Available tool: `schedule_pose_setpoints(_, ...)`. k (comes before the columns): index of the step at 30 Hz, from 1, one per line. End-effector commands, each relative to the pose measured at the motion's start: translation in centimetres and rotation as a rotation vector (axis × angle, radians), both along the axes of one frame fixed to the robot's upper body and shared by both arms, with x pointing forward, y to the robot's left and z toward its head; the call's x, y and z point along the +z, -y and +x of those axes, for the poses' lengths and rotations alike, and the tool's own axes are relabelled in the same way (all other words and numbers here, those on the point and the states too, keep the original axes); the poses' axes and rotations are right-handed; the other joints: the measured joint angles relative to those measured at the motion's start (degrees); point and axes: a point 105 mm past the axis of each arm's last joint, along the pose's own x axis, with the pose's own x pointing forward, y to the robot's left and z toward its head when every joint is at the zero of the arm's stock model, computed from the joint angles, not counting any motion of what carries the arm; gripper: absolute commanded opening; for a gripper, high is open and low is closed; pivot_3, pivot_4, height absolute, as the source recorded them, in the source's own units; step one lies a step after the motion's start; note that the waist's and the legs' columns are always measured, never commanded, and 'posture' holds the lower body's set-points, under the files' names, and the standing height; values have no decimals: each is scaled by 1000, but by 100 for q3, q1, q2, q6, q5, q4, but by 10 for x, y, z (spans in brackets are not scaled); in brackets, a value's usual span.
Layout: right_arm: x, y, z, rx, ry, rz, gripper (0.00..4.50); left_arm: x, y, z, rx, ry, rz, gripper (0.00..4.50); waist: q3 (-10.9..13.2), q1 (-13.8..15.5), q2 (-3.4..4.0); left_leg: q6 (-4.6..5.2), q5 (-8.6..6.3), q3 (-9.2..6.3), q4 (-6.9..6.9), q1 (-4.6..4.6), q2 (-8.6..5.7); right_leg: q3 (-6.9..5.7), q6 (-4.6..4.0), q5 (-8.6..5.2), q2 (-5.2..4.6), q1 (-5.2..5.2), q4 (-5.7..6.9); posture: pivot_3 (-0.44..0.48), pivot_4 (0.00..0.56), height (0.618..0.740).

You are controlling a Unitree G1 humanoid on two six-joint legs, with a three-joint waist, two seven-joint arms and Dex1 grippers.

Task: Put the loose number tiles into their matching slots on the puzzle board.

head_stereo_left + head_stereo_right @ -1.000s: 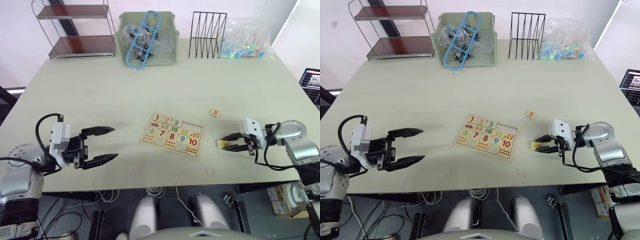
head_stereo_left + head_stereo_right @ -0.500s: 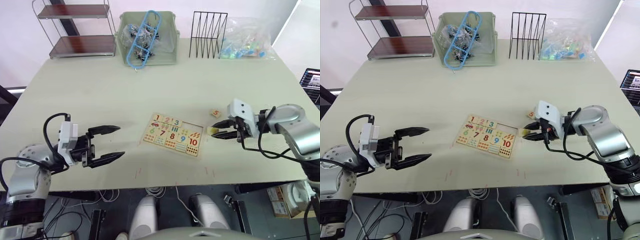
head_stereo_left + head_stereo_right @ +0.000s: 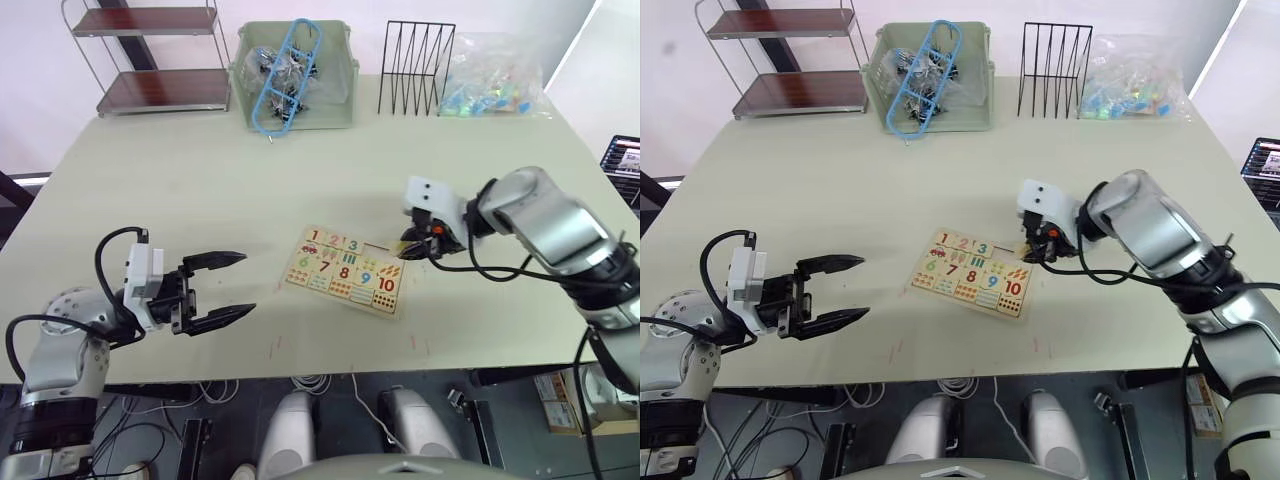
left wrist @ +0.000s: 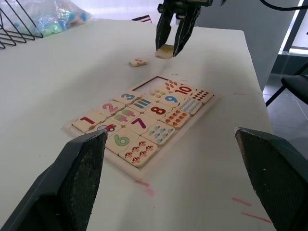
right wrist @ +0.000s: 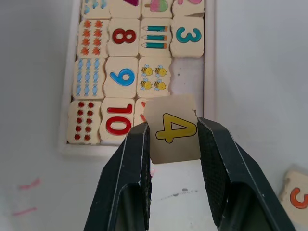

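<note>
A wide pale table [image 3: 200,190] carries a wire shelf at its far left corner, a green bin [image 3: 296,90], a black wire rack [image 3: 414,70] and a bag of coloured pieces [image 3: 495,78] along its far edge, with the puzzle board [image 3: 347,268] near the middle towards the near edge. The right gripper [image 5: 174,139] hangs above the board's far right corner, clamped on the 4 tile [image 5: 173,129], probably to line it up over the bare slot [image 5: 187,80] beside the 3. The left gripper [image 3: 228,287] waits wide apart and empty near the near left edge, and the 5 tile [image 4: 138,61] lies loose just beyond the board's right end.
</note>
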Motion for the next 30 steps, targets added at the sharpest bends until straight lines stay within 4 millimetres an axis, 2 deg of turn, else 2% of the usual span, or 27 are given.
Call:
schedule_pose_setpoints(1, 5, -10, 13, -92, -6, -46, 853, 8, 1, -2, -9, 43, 7, 4500, 0, -11, 0, 0, 0, 1, 0, -2, 0, 3, 0, 1, 1, -5, 6, 0, 150, 740)
schedule_pose_setpoints(4, 6, -23, 19, -117, -16, -52, 853, 8, 2, -3, -6, 43, 5, 4500, 0, 1, 0, 0, 0, -4, 0, -12, 1, -4, 2, 2, 4, -14, 9, 0, 150, 740)
schedule_pose_setpoints(8, 3, -32, 25, -151, -33, -65, 853, 8, 2, -4, 6, 46, 3, 4500, -1, 21, 0, -1, 1, -11, 9, -79, 1, -14, 13, 9, 2, -67, 9, 0, 150, 740)
schedule_pose_setpoints(16, 0, -36, 29, -172, -59, -76, 853, 7, 2, -7, 20, 44, 2, 4500, 0, 4, 1, -1, 1, -15, 5, -80, -2, -18, 13, 9, 1, -69, 10, 0, 150, 740)
schedule_pose_setpoints(30, -8, -46, 20, -127, -85, -79, 853, 6, 0, -6, 22, 38, 10, 4500, 0, 1, 1, -1, 1, -15, 5, -79, -1, -19, 13, 10, 2, -69, 10, 0, 150, 740)
